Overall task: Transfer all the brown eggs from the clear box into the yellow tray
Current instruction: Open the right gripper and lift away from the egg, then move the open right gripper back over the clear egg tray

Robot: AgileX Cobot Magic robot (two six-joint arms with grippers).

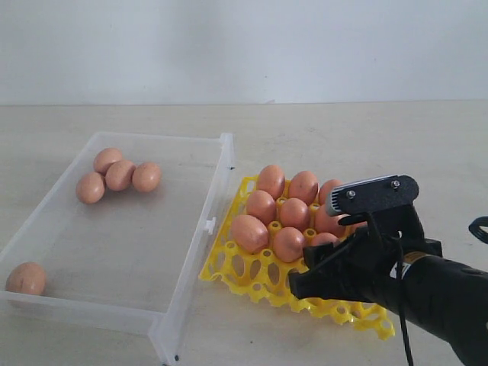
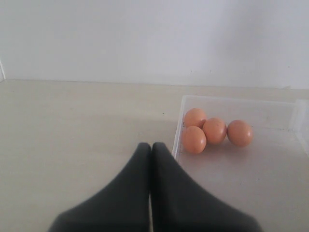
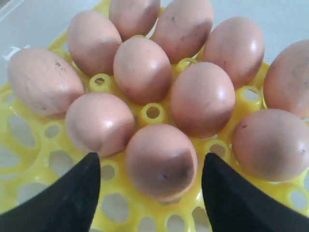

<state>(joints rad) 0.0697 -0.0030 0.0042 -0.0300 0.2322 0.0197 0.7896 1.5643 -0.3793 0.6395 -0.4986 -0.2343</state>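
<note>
Brown eggs (image 1: 288, 244) are seen in two places. Eleven are seated in the cups of the yellow tray (image 1: 255, 284), filling its far and middle rows, while the nearest cups show as bare lattice (the count is taken from the right wrist view). Five more are left in the clear box (image 1: 122, 244). Four of these are huddled together, touching, by its far left corner, and one lies alone in the near left corner. The box is set just beside the tray, on the left in the exterior view, with its small clip tab turned toward the tray. Both are carried by a pale surface (image 1: 343, 137).

The right end effector (image 3: 150, 155) is held low over the near part of the tray. Its fingers are spread apart on either side of a seated egg, and nothing is clamped. The left end effector (image 2: 150, 145) is pressed together on nothing, over the bare surface outside the box, near the four huddled eggs.
</note>
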